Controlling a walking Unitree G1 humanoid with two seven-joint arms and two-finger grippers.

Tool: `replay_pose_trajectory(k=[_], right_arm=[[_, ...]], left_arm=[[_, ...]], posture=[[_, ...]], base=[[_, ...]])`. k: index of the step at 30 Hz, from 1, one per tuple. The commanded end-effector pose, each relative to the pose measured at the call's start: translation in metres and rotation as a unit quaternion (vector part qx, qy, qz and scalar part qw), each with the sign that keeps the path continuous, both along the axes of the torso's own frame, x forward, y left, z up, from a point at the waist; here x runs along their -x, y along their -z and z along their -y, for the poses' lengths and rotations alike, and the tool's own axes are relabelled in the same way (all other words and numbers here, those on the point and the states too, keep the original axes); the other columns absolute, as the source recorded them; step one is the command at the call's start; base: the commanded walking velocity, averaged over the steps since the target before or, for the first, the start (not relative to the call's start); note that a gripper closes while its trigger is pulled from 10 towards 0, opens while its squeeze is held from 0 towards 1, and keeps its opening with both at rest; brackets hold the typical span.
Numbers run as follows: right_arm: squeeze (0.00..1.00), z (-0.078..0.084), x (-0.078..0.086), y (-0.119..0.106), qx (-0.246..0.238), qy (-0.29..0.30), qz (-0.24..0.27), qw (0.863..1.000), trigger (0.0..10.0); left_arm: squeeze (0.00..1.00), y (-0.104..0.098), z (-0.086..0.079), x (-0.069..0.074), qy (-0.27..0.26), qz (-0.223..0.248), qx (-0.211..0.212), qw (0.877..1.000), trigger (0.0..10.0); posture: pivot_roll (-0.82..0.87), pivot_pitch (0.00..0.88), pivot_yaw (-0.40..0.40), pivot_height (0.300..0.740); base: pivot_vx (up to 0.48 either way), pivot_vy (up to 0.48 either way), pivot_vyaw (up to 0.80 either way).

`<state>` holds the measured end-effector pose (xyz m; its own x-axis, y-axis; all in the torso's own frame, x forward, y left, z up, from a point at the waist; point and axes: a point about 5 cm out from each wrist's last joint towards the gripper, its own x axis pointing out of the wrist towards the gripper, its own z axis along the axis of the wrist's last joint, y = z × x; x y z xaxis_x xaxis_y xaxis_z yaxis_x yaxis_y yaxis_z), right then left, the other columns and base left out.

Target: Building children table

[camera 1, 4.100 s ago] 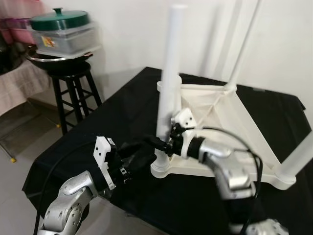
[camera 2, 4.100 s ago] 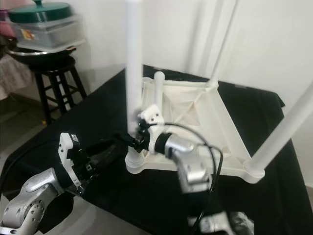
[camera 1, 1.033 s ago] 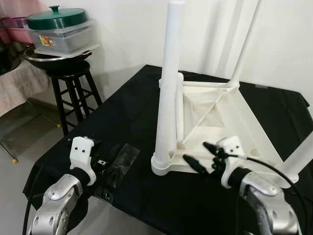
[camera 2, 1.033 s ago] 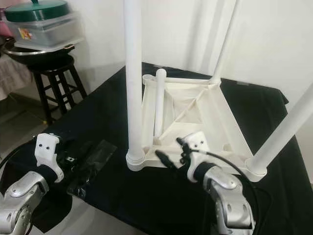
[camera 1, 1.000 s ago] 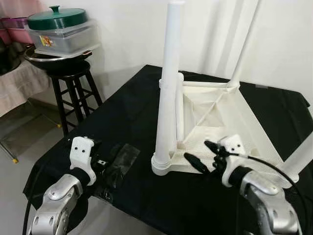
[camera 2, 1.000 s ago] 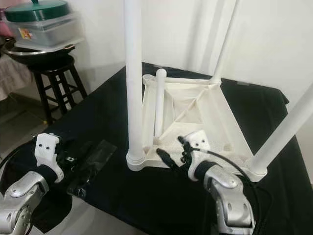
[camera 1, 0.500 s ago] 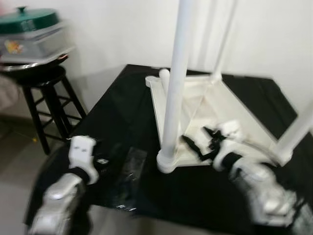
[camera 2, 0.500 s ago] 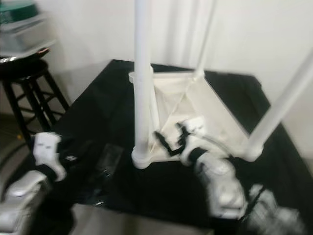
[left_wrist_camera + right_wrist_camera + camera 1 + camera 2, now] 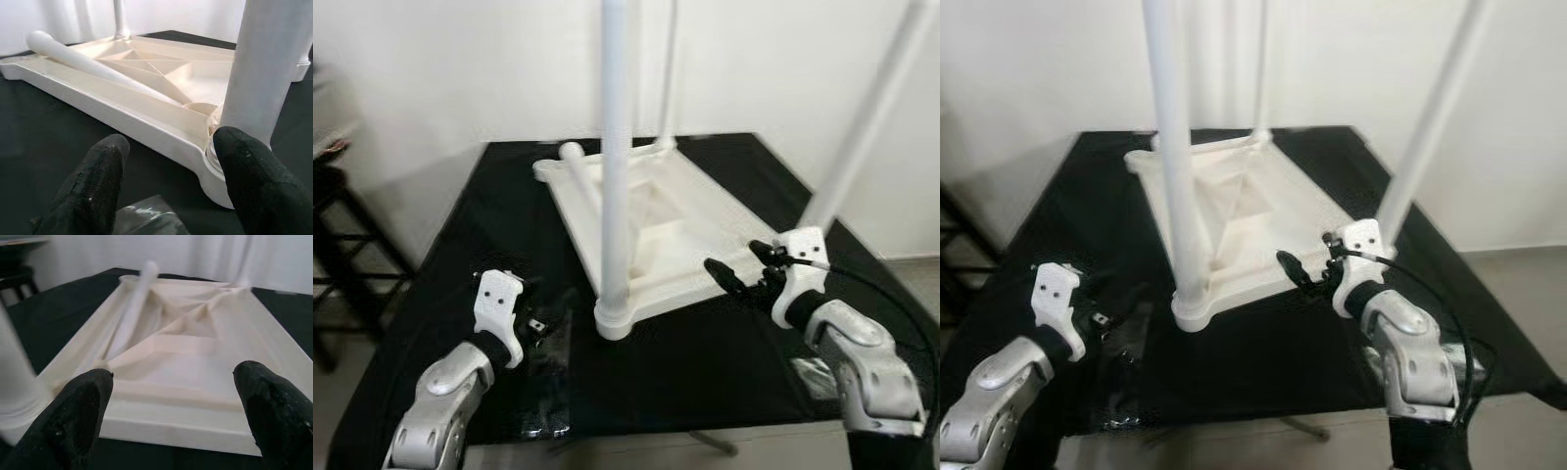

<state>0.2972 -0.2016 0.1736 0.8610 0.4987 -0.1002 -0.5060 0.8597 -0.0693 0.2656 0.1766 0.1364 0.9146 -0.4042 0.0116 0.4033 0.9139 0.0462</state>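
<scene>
The white children's table [image 9: 695, 211] lies upside down on a black cloth. Three legs stand upright in its corners: the near leg [image 9: 613, 166], a far leg [image 9: 667, 69] and a right leg [image 9: 862, 127]. A loose leg [image 9: 579, 168] lies slanted inside the tabletop's underside, also the pale tube [image 9: 134, 308] in the right wrist view. My right gripper [image 9: 741, 267] hovers open at the tabletop's near right edge. My left gripper [image 9: 171, 196] is open low over the cloth, left of the near leg's base [image 9: 220, 171], holding nothing.
A clear plastic bag [image 9: 548, 377] lies on the cloth by my left gripper, and another piece of plastic [image 9: 811, 377] lies near the right arm. A dark stool [image 9: 333, 235] stands off the table's left. The cloth's front edge is close.
The camera has swung round toward the table's right side. About four seconds ago my right gripper was at the near leg's base; now it is off it, open by the tabletop's edge.
</scene>
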Motion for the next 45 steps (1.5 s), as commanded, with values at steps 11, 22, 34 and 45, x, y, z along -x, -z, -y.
replay_pose_trajectory(k=[11,22,34,45], right_arm=[[0.0,-0.035,0.003,0.011,0.046,-0.246,-0.023,0.968,10.0],[0.0,-0.087,-0.039,0.003,0.037,-0.314,0.003,0.949,10.0],[0.0,-0.119,-0.06,-0.019,0.039,-0.359,0.031,0.932,10.0],[0.0,-0.125,-0.073,-0.037,0.026,-0.409,0.031,0.912,2.4]], left_arm=[[0.0,-0.007,0.0,0.002,0.012,0.041,-0.017,0.999,10.0],[0.0,-0.002,-0.005,0.022,0.024,0.045,0.003,0.999,10.0],[0.0,-0.006,0.0,0.054,0.114,0.039,0.056,0.991,0.0],[0.0,-0.01,0.003,0.081,0.234,-0.007,0.084,0.968,0.0]], posture=[[-0.05,0.0,-0.014,0.74],[-0.01,0.0,-0.04,0.74],[0.04,0.009,-0.067,0.74],[0.05,0.019,-0.075,0.74]], base=[[0.0,0.0,0.0],[0.0,0.0,0.0],[0.0,0.0,0.0],[0.0,0.0,0.0]])
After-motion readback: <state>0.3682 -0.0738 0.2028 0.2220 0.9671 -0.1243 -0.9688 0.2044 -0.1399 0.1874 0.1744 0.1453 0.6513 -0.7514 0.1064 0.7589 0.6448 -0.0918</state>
